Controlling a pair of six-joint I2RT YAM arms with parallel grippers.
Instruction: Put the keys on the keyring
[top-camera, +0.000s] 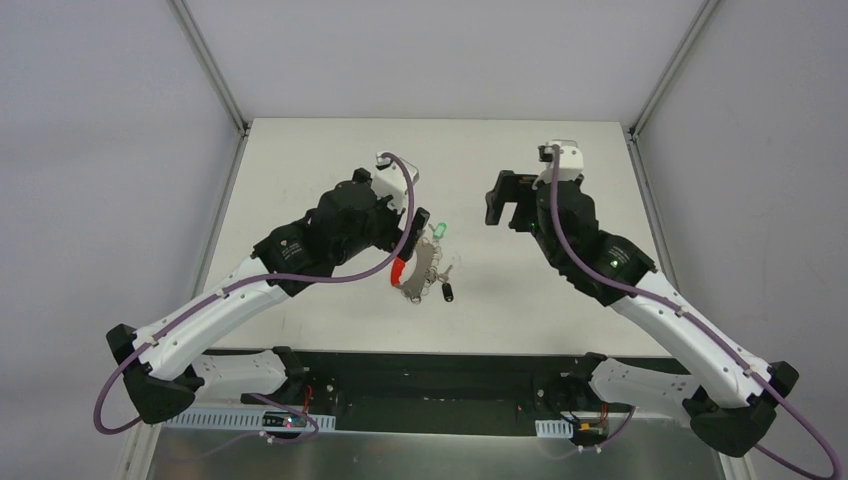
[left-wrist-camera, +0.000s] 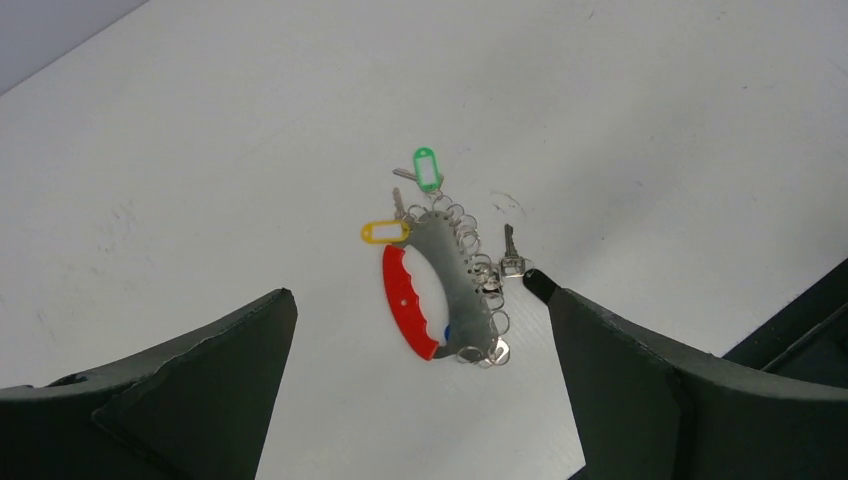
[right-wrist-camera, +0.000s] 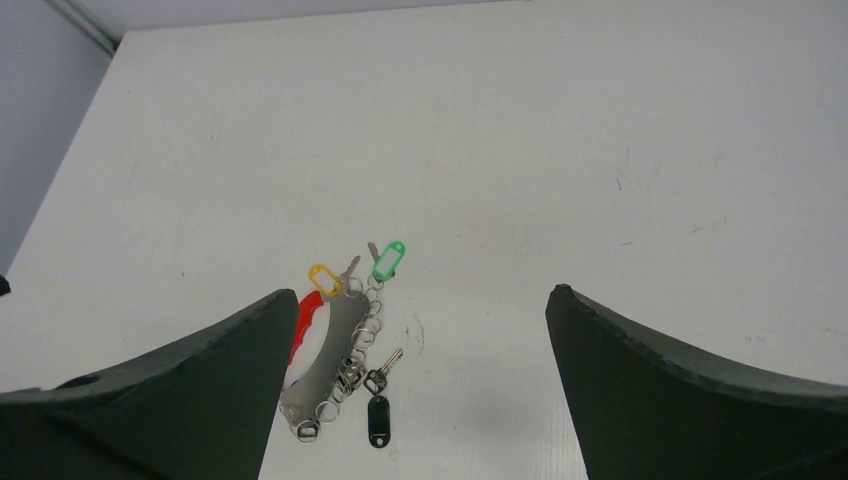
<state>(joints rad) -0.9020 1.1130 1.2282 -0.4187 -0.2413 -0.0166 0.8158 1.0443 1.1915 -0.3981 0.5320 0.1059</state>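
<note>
Left gripper (left-wrist-camera: 420, 292): jaws at full spread, nothing between them. Only the dark inner faces of the fingers (left-wrist-camera: 200, 390) show, cut off by the lower frame edge. From the top camera a dark finger shows beside the wrist.

Keyring (left-wrist-camera: 452, 280): flat on the table (left-wrist-camera: 200, 150), centred between the left fingers and well below their tips, touching neither. It is a grey arc with a red grip (left-wrist-camera: 402, 300) on one side. Small wire loops run along the other side and are too fine to count. There is a blue speck at the grip's near end, too small to identify.

Green key (left-wrist-camera: 428, 168): at the ring's far end from the left gripper. Yellow key (left-wrist-camera: 385, 232): beside it, above the red grip. Both touch the ring, but I cannot tell whether either is threaded through a loop.

Silvery key (left-wrist-camera: 510, 250): just off the loops, well below the other fingertip. Black key (right-wrist-camera: 378, 420): from the left wrist only its tip shows, with the rest behind that finger. It is seen whole from the right wrist, joined to the silvery key. I cannot tell whether either links to the ring.

Right gripper (top-camera: 507, 206): also spread wide and empty, well apart from the ring. In its own camera the ring sits low, beside the finger on the left of that view. That finger hides part of the ring's near edge.
</note>
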